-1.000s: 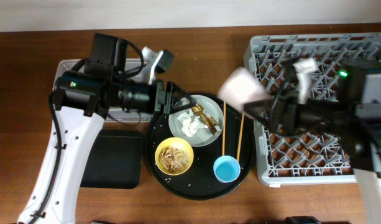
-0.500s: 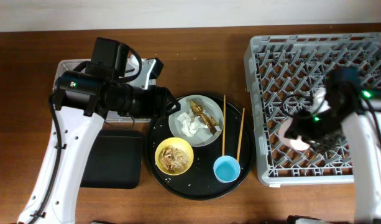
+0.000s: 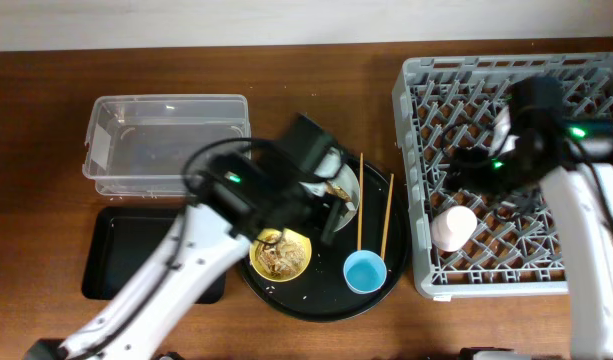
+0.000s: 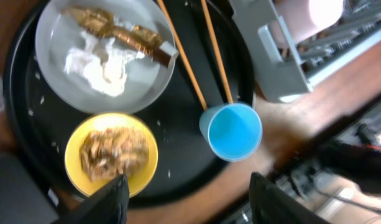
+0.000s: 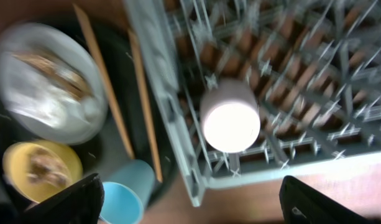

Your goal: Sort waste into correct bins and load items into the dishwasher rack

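Closest to me, the blue cup (image 3: 364,271) and the yellow bowl (image 3: 280,252) sit at the near side of the round tray (image 3: 316,300), and the bowl's got the brown scraps (image 4: 114,149) in it, with rice grains dotted around on the tray. Off to the left is the black bin (image 3: 116,250), flat on the tabletop (image 3: 316,110). The left tool (image 4: 190,202) hangs over the bowl and blue cup with its fingers partly spread, nothing between them. A bit further back there's the plate (image 4: 146,84) with the tissue (image 4: 100,62) and the wrapper (image 4: 122,31) lying on it, and the chopsticks (image 3: 360,205) lie side by side just right of it, pointing away from me. To the right, the pink cup (image 3: 453,227) sits among the pegs at the left side of the rack (image 3: 486,286). The right tool (image 5: 193,199) is above it, also spread apart and holding nothing. Farthest back on the left is the clear tub (image 3: 166,100).
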Available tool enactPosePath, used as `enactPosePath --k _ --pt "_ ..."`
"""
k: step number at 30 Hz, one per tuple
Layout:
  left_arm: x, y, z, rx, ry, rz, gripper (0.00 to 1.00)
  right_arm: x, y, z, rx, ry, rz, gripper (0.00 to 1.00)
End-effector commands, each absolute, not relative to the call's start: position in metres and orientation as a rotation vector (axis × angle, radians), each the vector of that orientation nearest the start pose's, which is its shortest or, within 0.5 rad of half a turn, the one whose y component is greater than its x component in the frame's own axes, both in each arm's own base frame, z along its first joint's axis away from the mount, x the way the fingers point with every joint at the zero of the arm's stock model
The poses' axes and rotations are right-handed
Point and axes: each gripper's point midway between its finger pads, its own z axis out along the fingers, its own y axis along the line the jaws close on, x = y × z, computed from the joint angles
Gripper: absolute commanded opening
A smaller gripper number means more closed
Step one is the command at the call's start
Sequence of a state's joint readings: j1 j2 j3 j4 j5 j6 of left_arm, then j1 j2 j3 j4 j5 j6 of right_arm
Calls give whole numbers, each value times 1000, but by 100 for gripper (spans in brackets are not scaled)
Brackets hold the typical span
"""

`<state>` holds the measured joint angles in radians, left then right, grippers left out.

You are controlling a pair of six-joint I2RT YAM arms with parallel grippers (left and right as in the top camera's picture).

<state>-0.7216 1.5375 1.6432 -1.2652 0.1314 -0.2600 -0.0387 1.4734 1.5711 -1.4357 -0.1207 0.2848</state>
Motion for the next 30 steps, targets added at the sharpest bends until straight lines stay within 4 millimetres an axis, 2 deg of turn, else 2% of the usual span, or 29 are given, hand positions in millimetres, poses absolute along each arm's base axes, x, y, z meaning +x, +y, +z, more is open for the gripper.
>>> enactPosePath --k 1,2,4,7,8,10,12,15,16,17,18,19,20,21,22,23,24,25,27,30 --pt "242 -266 174 680 2782 -243 61 289 2 284 447 2662 226 90" --pt "237 -278 152 728 2797 -249 60 287 0 291 452 2631 226 89" --pt "228 -290 117 795 2844 -216 54 280 -3 296 461 2615 225 90" --pt "220 -298 91 853 2887 -164 49 276 -2 294 465 2637 223 90" --pt "217 -300 81 875 2905 -142 43 275 -2 293 467 2642 223 90" --pt "213 -302 70 899 2922 -115 38 275 -2 293 466 2644 223 90" --pt "213 -301 65 898 2933 -106 0 275 -2 292 467 2644 223 90" --pt "226 -291 99 793 2961 -127 1 274 -2 292 463 2648 221 90" --pt "233 -288 117 746 2970 -174 0 274 -2 292 461 2649 221 90" --pt "246 -281 144 663 2966 -263 0 275 -2 292 439 2652 216 90" --pt "261 -275 168 583 2939 -368 0 275 -2 291 418 2658 210 91" --pt "280 -267 197 511 2888 -554 0 275 -2 287 420 2669 211 90" --pt "288 -263 213 483 2856 -680 0 275 -1 284 420 2680 220 91" --pt "300 -256 245 460 2757 -995 0 275 8 279 354 2703 274 90" --pt "305 -249 267 452 2671 -1226 0 276 21 276 243 2709 360 90" --pt "306 -242 289 472 2560 -1446 0 276 43 277 57 2689 511 90" --pt "306 -232 318 508 2381 -1691 0 274 78 285 -216 2591 767 89" --pt "304 -221 342 537 2223 -1850 0 266 110 298 -434 2426 1031 90" --pt "302 -214 354 535 2145 -1931 0 262 129 311 -515 2273 1241 90" --pt "293 -222 362 579 2100 -2000 0 258 148 331 -576 2069 1478 90"
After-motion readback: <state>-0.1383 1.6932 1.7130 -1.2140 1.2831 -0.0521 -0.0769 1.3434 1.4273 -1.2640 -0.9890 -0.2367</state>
